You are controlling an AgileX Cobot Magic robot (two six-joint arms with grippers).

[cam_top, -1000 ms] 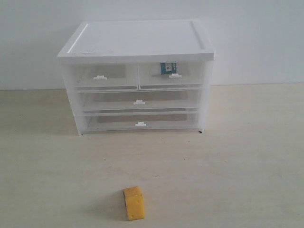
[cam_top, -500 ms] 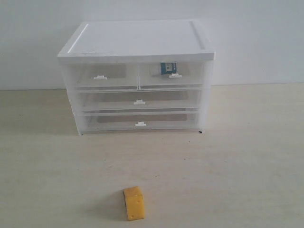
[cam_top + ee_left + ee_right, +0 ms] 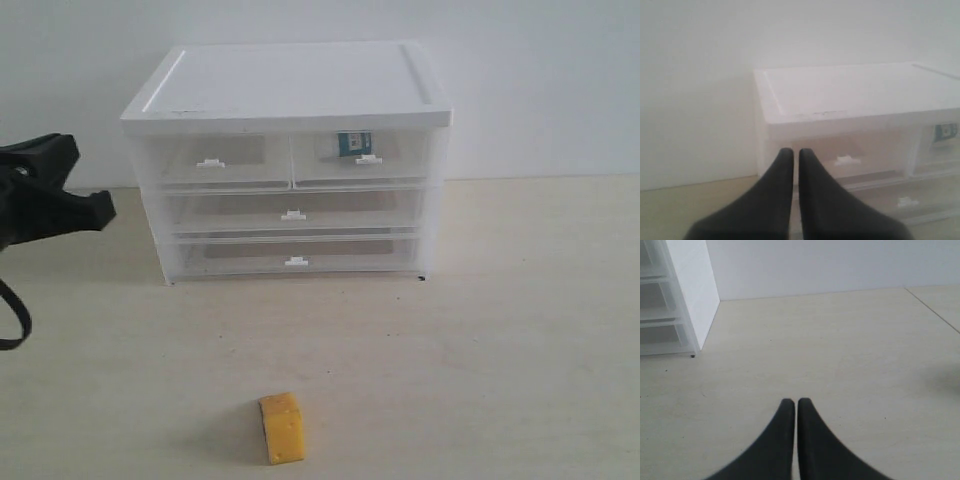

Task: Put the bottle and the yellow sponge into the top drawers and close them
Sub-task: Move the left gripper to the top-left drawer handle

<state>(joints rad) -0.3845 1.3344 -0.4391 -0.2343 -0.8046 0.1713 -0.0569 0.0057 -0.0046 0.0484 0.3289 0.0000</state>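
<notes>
Bottle (image 3: 354,143): upper centre of the exterior view, inside the right one of the top drawers (image 3: 362,170), only its dark label legible through the cloudy front, cap and body hard to make out. Both drawer fronts flush with the white cabinet (image 3: 290,85). Yellow sponge (image 3: 283,427): bottom centre, alone on the pale table (image 3: 500,330), well apart from the cabinet. Left gripper (image 3: 108,208): at the left edge, mostly cut off by the frame, tip pointing toward the cabinet's side, touching nothing; finger gap unreadable from this angle. Left wrist view: left gripper (image 3: 796,150) bottom centre, black fingers (image 3: 782,175) pressed nearly together with a thin slit between, nothing held; bottle (image 3: 945,131) cropped at the right edge. Right wrist view: right gripper (image 3: 792,401) bottom centre, likewise closed to a slit, empty, over bare table (image 3: 840,340); cabinet (image 3: 690,280) upper left, contents not discernible.
</notes>
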